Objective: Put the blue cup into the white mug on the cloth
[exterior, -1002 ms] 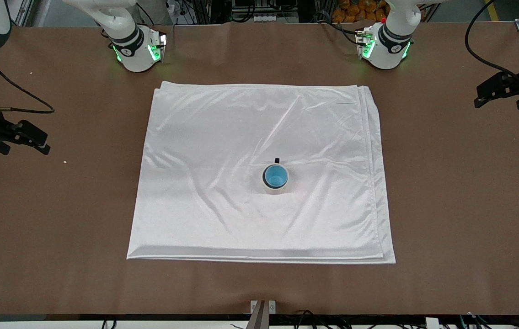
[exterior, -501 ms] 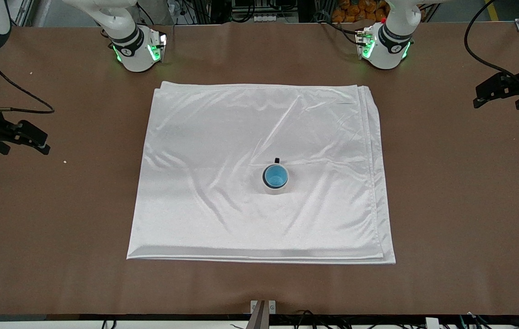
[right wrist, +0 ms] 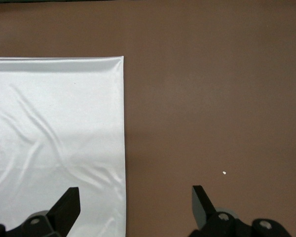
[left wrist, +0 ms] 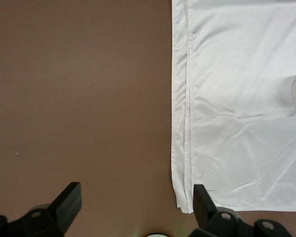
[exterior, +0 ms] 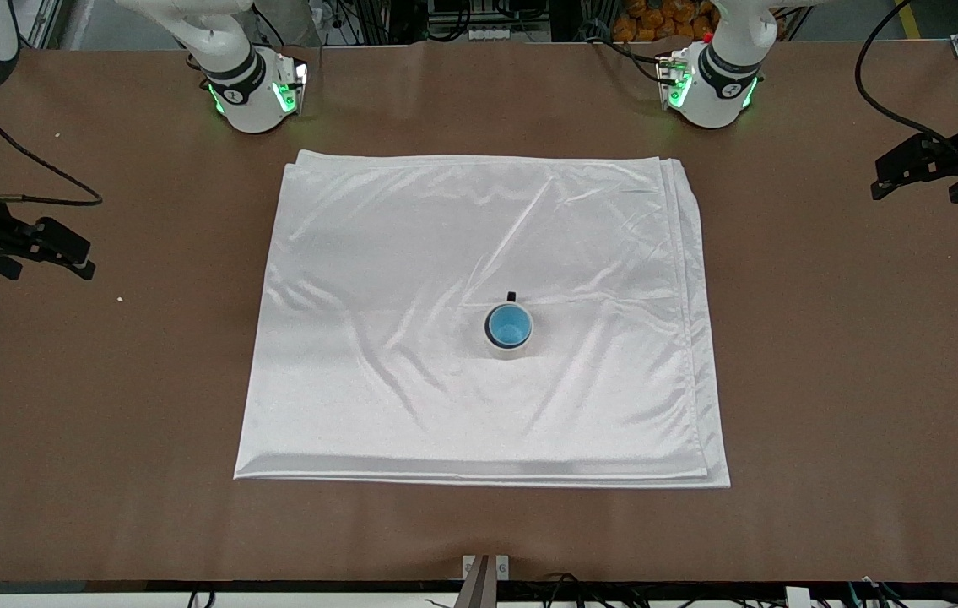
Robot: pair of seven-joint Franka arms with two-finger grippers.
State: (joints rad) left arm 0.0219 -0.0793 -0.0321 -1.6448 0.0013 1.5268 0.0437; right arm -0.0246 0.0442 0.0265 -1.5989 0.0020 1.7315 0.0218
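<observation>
Both grippers empty, fingers apart: left gripper (left wrist: 133, 210) and right gripper (right wrist: 135, 207) hang over bare table (exterior: 825, 355). Blue cup (exterior: 509, 325) sits inside white mug (exterior: 508, 348) on cloth (exterior: 411, 253). Risk: any cloth snag would topple the nested pair.

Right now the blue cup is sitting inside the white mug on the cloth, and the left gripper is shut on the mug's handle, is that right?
Not quite. The blue cup does sit inside the white mug on the cloth, but the left gripper holds nothing: the front view shows it open over bare table at the left arm's end, well away from the mug.
</observation>
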